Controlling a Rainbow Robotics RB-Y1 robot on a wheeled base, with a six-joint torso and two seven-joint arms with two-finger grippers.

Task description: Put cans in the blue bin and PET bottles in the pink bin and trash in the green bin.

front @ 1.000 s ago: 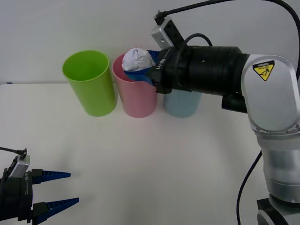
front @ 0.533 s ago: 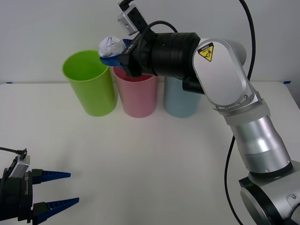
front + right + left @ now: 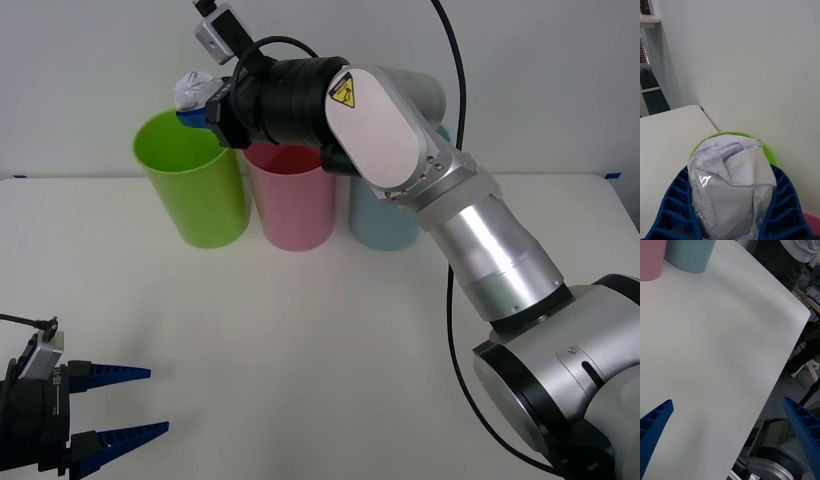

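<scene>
Jaws of the right gripper [image 3: 200, 108] are clamped on the trash [image 3: 193, 90], a crumpled white wad seated between the two blue ribbed fingers [image 3: 675, 210] and bulging above them. That arm reaches across the row of bins, over the pink bin [image 3: 295, 195], so that the wad hangs just above the back rim of the green bin [image 3: 190, 180]. In the right wrist view the wad [image 3: 730, 180] sits in the foreground with the lime rim [image 3: 767, 152] curving behind it, which suggests the load is over the bin's opening, or at least over its edge (how well centred it is cannot be judged from here).

Held this high, the wad clears the rim and can fall straight in once released; the grip squeezes its lower half only, probably enough for something so light. The carry looks nearly complete, with the release itself not yet done. One risk is letting go too near the rim, where the wad could catch or tumble behind the bin.

Beyond the pink bin stands the blue bin [image 3: 385, 225], largely hidden by the arm. The left gripper [image 3: 115, 405] waits low over the near corner of the tabletop [image 3: 320, 340], jaws spread wide and holding nothing, well apart from the bins.
</scene>
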